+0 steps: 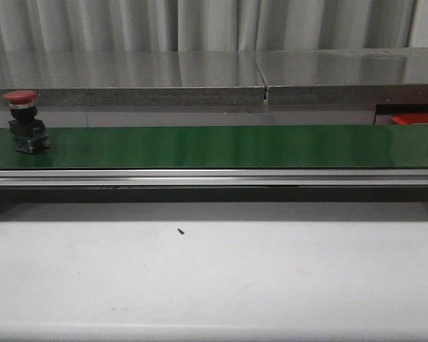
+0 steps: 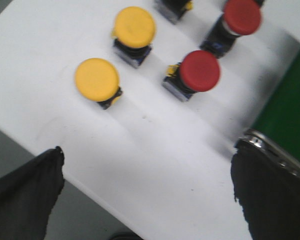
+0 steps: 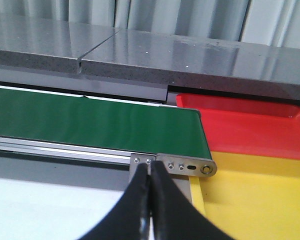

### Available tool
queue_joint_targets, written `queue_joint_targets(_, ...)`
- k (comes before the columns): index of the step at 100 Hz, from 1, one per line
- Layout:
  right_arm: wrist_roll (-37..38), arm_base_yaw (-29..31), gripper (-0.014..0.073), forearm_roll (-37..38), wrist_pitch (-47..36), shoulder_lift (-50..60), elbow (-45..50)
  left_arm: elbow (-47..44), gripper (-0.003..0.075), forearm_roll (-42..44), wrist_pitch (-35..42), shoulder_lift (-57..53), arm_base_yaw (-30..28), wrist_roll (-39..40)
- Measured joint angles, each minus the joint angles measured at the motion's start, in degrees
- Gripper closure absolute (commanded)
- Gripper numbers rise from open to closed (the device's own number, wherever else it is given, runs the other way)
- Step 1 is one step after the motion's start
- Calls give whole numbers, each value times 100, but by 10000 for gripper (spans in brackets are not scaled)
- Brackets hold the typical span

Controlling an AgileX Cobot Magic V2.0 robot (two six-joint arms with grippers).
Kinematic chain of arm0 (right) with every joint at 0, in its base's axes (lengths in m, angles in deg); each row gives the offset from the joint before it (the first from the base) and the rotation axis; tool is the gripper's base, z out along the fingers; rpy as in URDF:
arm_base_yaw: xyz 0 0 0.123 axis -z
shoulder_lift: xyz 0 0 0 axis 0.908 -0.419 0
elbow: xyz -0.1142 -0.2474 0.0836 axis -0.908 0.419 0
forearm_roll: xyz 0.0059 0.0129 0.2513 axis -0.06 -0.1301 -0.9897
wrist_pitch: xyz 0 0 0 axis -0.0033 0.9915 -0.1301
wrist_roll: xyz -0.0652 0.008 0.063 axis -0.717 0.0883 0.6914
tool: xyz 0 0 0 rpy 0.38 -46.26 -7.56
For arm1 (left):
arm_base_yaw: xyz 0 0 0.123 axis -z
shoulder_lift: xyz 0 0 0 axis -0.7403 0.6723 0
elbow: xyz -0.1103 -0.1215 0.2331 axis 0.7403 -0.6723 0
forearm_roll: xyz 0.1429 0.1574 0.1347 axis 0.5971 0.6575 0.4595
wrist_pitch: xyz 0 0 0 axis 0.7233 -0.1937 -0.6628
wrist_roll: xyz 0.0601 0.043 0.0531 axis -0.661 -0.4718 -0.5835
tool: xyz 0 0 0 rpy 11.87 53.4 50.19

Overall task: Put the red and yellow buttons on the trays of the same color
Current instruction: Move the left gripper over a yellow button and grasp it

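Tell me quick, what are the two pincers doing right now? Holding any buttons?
Left pincer: open, holding nothing, above the white surface near the yellow buttons and red buttons.
Right pincer: closed, empty, near the end of the green belt.

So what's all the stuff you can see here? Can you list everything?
Red button on the belt: one, red cap on a dark body, standing at the left end of the belt.
Red buttons: two in the left wrist view, red, on the white surface near the belt's edge.
Yellow buttons: two, yellow, on the same white surface beside the red ones; another button is cut off at the picture's edge.
Belt: one, green, long, running across the table.
Red tray: one, red, past the belt's right end.
Yellow tray: one, yellow, next to the red tray.
White table: one, white, in front of the belt.
Left hand: black fingers, open, above the white surface.
Right hand: black fingers, shut, empty.
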State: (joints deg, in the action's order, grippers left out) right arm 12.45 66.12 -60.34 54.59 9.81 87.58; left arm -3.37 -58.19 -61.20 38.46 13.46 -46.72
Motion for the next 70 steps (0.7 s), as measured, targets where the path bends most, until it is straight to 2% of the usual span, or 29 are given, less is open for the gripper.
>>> queue_joint_targets(23, 0, 0, 692, 0, 0, 0, 0, -354, 81, 0, 668, 40, -484, 158)
queue_joint_targets(70, 0, 0, 692, 0, 0, 0, 0, -152, 81, -12, 1149, 1368, -509, 176)
